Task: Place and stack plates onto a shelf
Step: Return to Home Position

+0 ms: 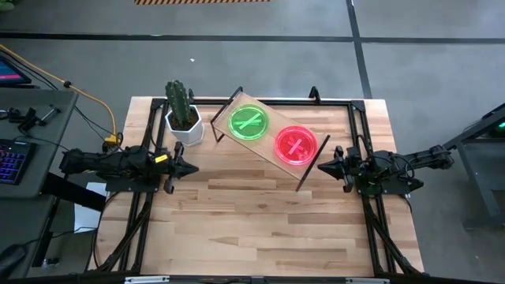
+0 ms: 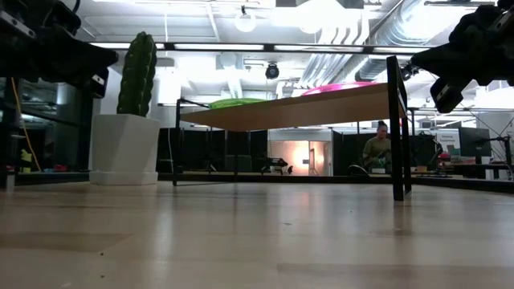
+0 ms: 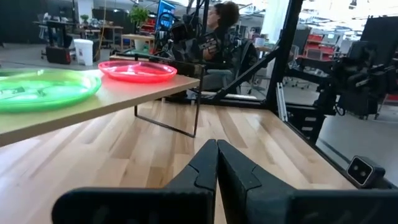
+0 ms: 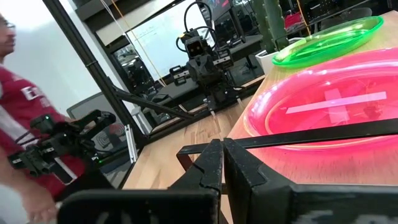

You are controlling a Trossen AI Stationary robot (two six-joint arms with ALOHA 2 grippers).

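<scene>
Left tool [image 1: 188, 167], fingers pressed together and empty, lies level at mid-left, its arm low over the counter [image 1: 260, 225]. Right tool [image 1: 323, 166] mirrors it at mid-right, likewise closed. Green plates [image 1: 249, 123] and pink plates [image 1: 296, 145] sit on the shelf [image 1: 267, 148], upper centre.

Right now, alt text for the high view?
Angled wood shelf holds green plates and pink plates side by side. Left end effector and right end effector sit shut and empty on either side of it; potted cactus by its green end.
</scene>
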